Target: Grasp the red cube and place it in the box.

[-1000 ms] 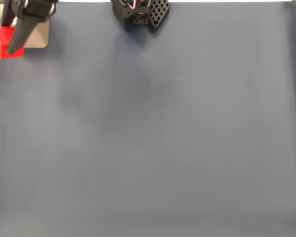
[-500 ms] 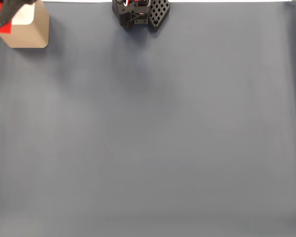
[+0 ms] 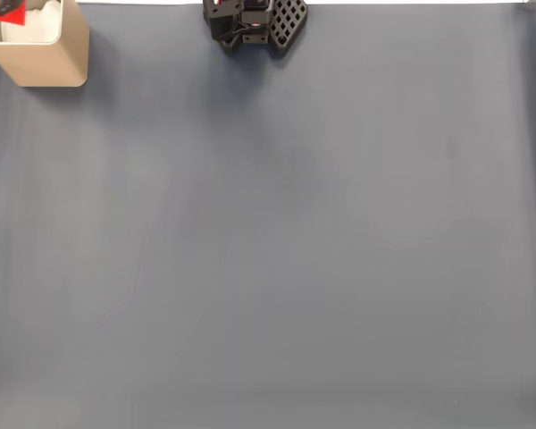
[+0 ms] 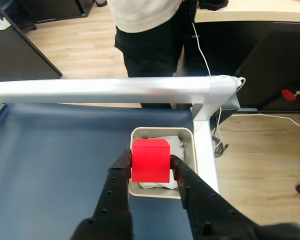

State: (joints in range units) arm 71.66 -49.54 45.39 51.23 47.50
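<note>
In the wrist view's lower centre, the pincer [image 4: 150, 167] is gripping the red cube [image 4: 150, 160] above the box [image 4: 188, 165].

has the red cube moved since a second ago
Yes. In the fixed view the cube has gone from beside the box's left wall up and over its opening, held in the hand.

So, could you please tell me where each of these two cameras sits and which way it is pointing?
Fixed view: overhead, looking straight down on the dark mat; the arm's black base sits at the top edge, the box top left.
Wrist view: rides on the arm, looking past both fingers shut on the red cube held above the box; beyond stands a person.
Shared: the box and red cube.
</note>
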